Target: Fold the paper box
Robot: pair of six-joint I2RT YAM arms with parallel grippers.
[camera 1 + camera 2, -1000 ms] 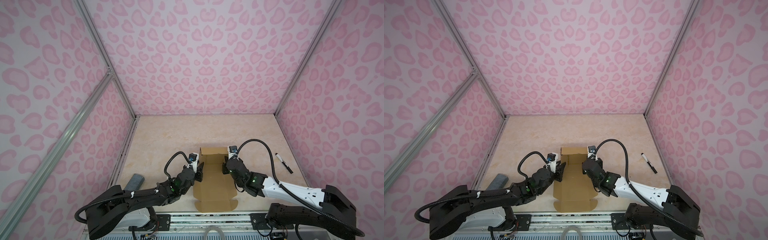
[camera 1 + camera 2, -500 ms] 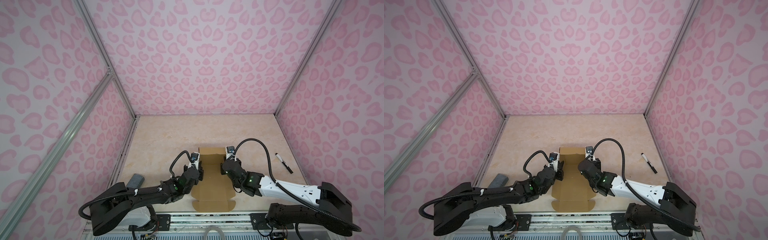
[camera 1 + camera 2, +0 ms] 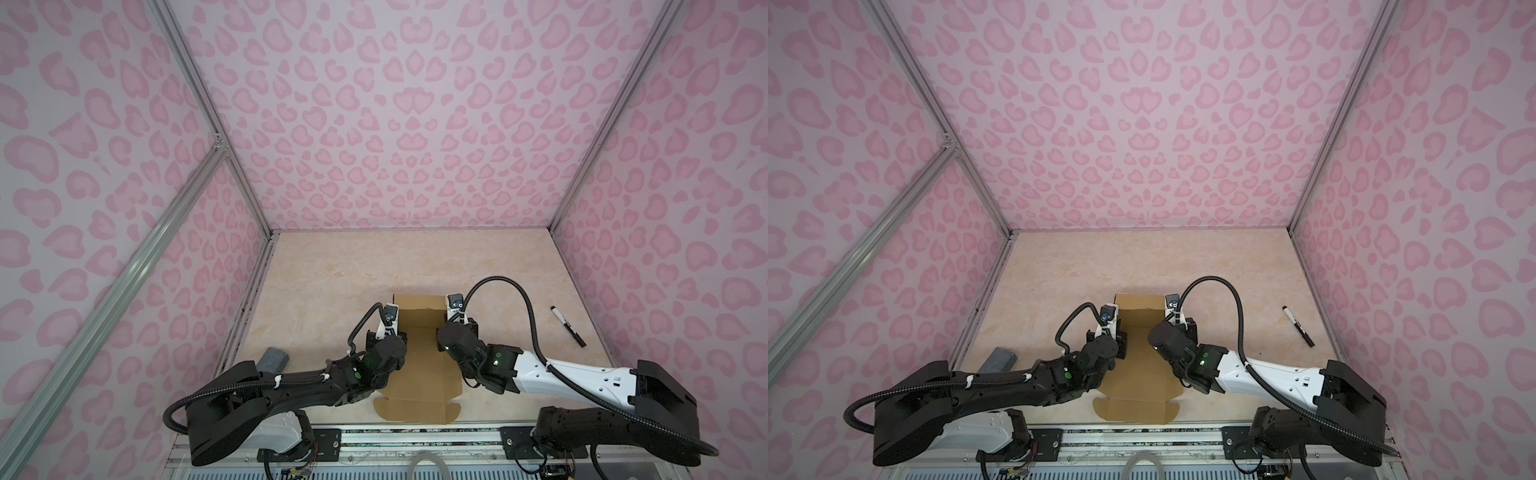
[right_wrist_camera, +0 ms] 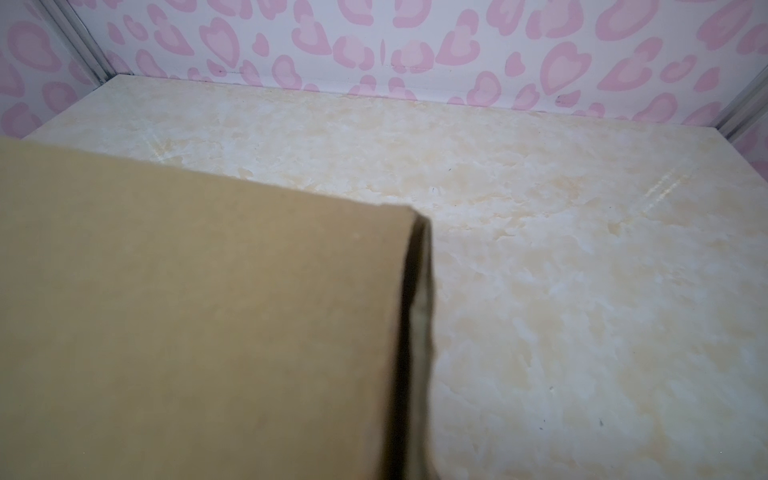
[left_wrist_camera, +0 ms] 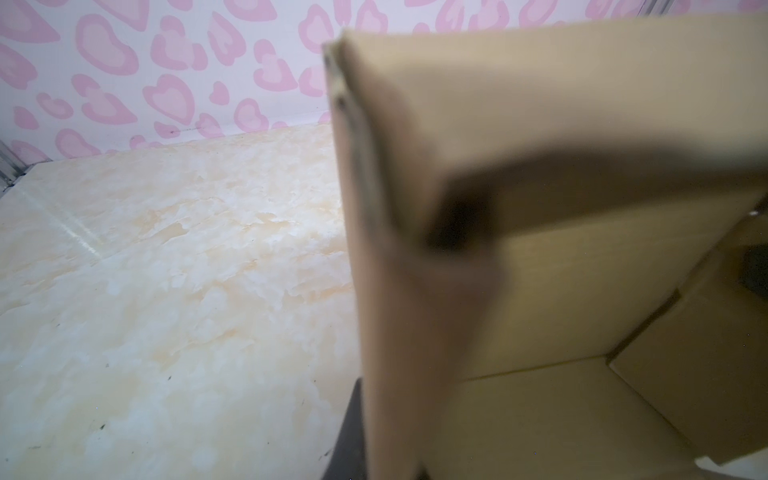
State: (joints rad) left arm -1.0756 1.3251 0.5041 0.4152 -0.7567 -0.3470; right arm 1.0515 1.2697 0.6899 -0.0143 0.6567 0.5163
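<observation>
The paper box (image 3: 419, 365) (image 3: 1138, 374) is brown corrugated cardboard lying near the table's front edge, its far wall standing and a tabbed flap flat at the front. My left gripper (image 3: 400, 334) (image 3: 1122, 337) is shut on the box's left side wall. In the left wrist view that wall (image 5: 415, 311) rises from my left gripper (image 5: 374, 457), with one dark finger (image 5: 351, 432) beside it. My right gripper (image 3: 444, 328) (image 3: 1183, 329) is shut on the right side wall. That wall (image 4: 208, 311) fills much of the right wrist view and hides the fingers.
A black marker pen (image 3: 567, 326) (image 3: 1298, 326) lies on the table to the right. A grey felt block (image 3: 274, 359) (image 3: 1000, 360) sits at the left wall. Pink patterned walls close in three sides; a metal rail (image 3: 374, 440) runs along the front.
My left gripper has shut on the box's left wall. My right gripper and the box have shifted slightly to the left.
</observation>
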